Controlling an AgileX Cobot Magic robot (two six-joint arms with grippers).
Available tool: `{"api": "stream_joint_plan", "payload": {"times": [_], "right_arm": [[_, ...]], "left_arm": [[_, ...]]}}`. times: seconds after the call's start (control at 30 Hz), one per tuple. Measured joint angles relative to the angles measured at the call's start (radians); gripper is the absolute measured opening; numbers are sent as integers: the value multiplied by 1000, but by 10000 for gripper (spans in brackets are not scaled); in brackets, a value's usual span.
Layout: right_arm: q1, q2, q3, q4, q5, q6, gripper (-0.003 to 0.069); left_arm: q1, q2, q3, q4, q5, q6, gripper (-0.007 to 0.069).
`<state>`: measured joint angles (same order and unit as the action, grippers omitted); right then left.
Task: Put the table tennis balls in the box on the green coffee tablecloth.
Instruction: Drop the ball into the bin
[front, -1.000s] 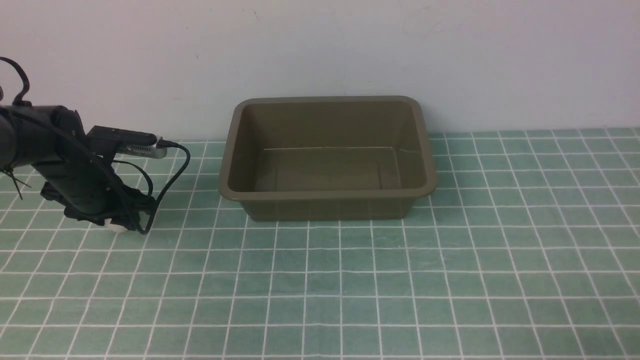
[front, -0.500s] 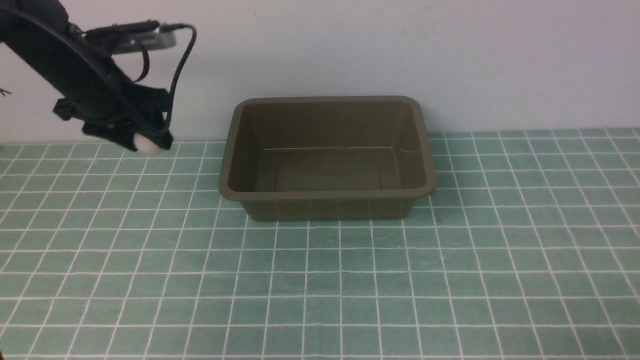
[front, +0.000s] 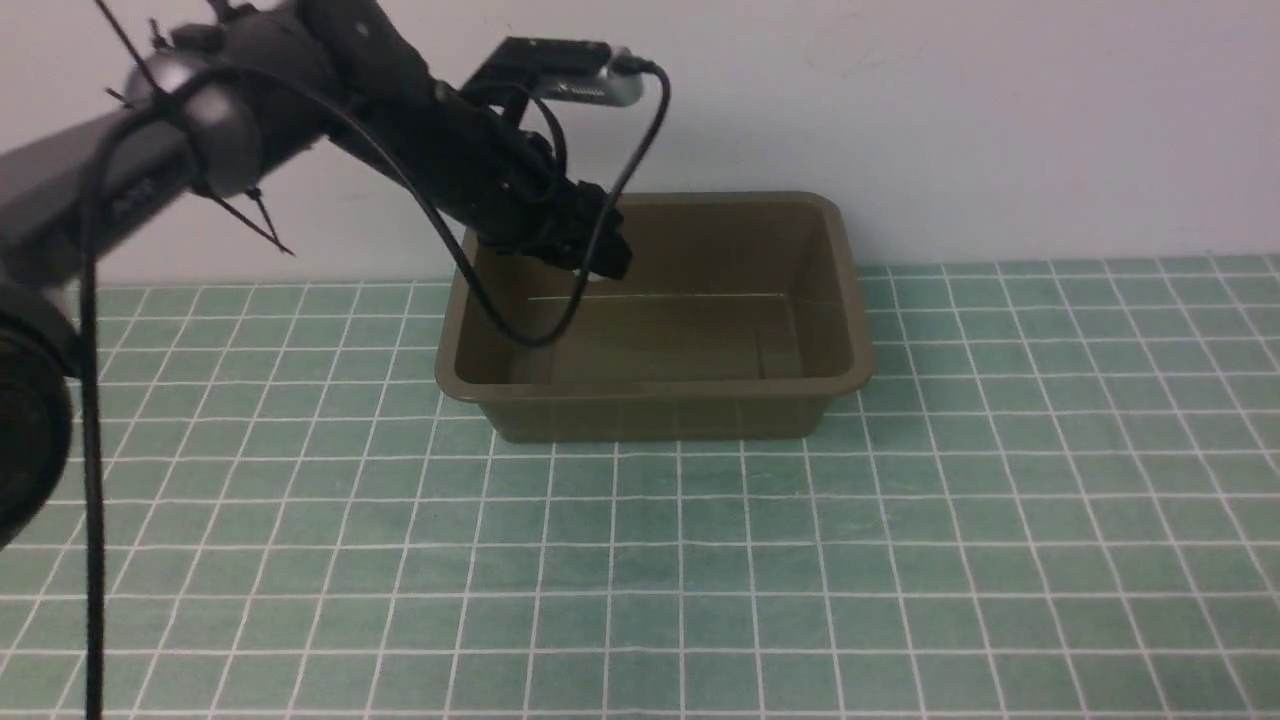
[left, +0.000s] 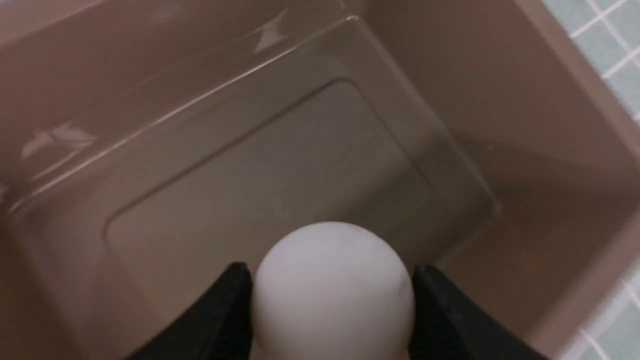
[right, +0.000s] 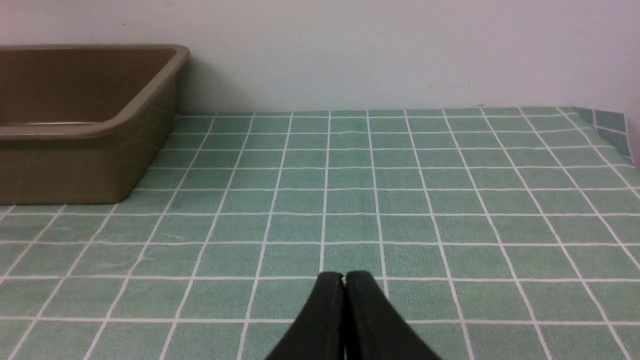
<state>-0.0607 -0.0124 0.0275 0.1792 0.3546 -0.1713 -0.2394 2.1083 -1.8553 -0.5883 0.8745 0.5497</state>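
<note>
Clearly the left gripper (front: 603, 258) is clamped on the ball (left: 332, 287). In the left wrist view its two black fingers (left: 225, 310) press the white sphere from either side, with the ball seated between their tips. Outward from there, the box (front: 650, 392) lies straight below, and its bare floor fills the wrist view with nothing in it. From the front, the gripper hangs above the box's left half, within the rim, and the ball is hidden behind the fingers. The box stands on the cloth (front: 700, 560). The right gripper (right: 345, 281) is pressed shut and empty, low over the cloth to the box's right. The step in hand looks like the release: the ball is over the box but not yet dropped. The next move calls for lowering the ball into the box, then parting the fingers. Lowering a little first would likely keep the light ball from bouncing out.
</note>
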Motion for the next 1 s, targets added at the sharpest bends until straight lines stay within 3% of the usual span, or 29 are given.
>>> {"api": "stream_joint_plan", "payload": {"times": [0.3,0.73,1.0], "right_arm": [[0,0,0,0,0,0,-16],[0,0,0,0,0,0,-16],[0,0,0,0,0,0,-16]], "left_arm": [[-51,134,0,-5,-171,27,355],[-51,178,0,-1,-201,24,356],[-51,169,0,-10,-201,22,565]]}}
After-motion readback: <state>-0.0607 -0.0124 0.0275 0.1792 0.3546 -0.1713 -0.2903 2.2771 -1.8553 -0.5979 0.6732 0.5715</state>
